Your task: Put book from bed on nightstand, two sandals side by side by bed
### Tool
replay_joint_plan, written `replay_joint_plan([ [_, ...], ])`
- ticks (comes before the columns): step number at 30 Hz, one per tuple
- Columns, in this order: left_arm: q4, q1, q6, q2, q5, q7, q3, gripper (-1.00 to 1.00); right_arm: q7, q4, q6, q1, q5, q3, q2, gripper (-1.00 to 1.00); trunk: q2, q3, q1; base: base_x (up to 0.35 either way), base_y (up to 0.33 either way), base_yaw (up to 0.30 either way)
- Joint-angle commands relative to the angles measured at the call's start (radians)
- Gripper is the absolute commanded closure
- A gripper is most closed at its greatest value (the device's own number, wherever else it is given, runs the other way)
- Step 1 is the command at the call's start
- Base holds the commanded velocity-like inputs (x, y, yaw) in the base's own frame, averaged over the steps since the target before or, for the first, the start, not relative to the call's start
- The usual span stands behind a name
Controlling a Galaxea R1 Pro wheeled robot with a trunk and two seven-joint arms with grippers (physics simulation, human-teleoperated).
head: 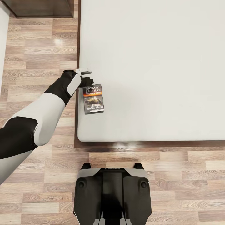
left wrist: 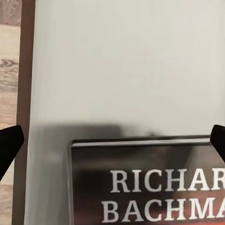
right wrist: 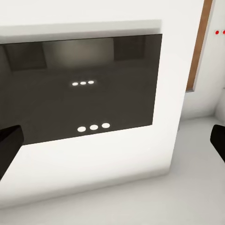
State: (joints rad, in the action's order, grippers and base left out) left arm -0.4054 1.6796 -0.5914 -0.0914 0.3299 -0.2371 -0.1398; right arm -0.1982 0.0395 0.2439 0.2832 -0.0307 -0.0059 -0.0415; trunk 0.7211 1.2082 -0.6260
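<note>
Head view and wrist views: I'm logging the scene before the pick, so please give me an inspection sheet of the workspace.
Surface: bed, smooth light grey mattress on a dark frame.
Job's things: book lies flat, cover up, near the mattress's corner; nightstand at the far left, partly in view.
Clutter: nothing seen.
Grippers: left gripper at the book's far edge, fingers spread wide, holding nothing; right gripper open, facing a dark glossy panel on a white wall.
Cables: nothing seen.
Surroundings: wood plank floor; robot's base at the bed's foot.
</note>
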Motion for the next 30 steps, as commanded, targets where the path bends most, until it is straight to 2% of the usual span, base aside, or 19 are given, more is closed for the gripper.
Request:
replay_joint_plan([
  [1,-0.002,0.0,-0.003,0.001,0.011,-0.008,-0.007,-1.0,-0.003,-0.001,0.003,0.001,-0.003,0.0,0.0,-1.0,0.001,0.0,0.0,0.0,0.0,0.0],
  [9,-0.002,0.0,-0.003,0.001,0.011,-0.007,-0.007,-1.0,-0.003,-0.001,0.003,0.001,-0.003,-0.001,0.0,-1.0,0.001,0.0,0.0,0.0,0.0,0.0],
  [16,-0.003,0.0,-0.002,0.001,0.011,-0.007,-0.007,-1.0,-0.002,-0.001,0.003,0.0,-0.003,-0.001,0.0,-1.0,0.05,0.022,-0.027,0.0,0.0,0.0],
  [30,-0.003,0.0,-0.002,0.002,0.011,-0.006,-0.007,-1.0,-0.003,-0.002,0.003,0.0,-0.003,0.0,0.0,-1.0,0.05,0.022,-0.027,0.0,0.0,0.0],
])
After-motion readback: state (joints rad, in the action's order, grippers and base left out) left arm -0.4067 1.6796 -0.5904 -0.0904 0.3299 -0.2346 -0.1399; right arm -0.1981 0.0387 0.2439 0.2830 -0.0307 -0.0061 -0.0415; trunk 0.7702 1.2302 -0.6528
